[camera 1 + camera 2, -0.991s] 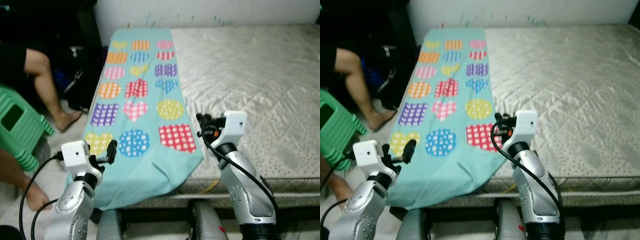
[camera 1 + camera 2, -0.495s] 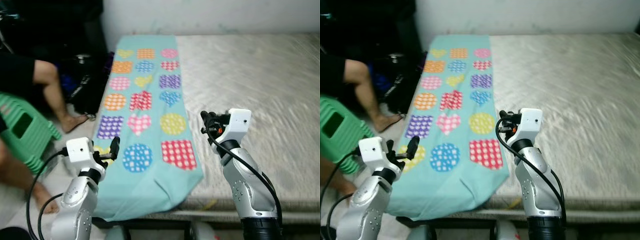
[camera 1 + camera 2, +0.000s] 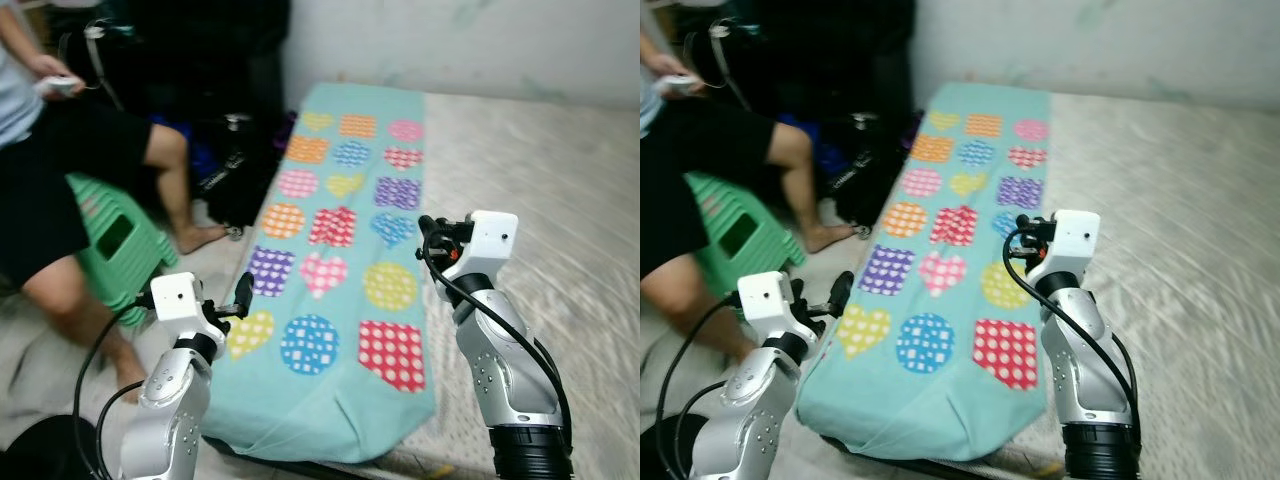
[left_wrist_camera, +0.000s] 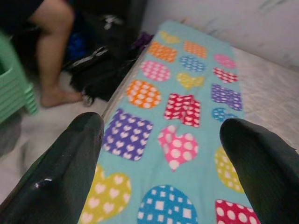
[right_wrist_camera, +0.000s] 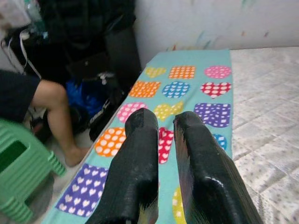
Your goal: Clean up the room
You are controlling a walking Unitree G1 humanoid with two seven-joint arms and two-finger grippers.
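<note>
looking at turquoise blanket (image 3: 345, 290), you see it spread along left side of bed (image 3: 560, 200), near end drooping over mattress edge. soft, light, limp cloth by look; likely bunches and slides, so pinch hem or corner at overhang. left gripper (image 3: 243, 296) hovers off bed's side, jaws spread wide. right gripper (image 3: 430, 232) above blanket's right edge, jaws nearly closed, holding nothing. mattress quilted, bare. person (image 3: 70, 180) on green stool (image 3: 115, 240) close left; dark bag (image 3: 235, 180) on floor.

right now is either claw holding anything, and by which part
Nothing is held. The left claw is open above the teal blanket, and the right claw is shut on nothing, also above it.
</note>
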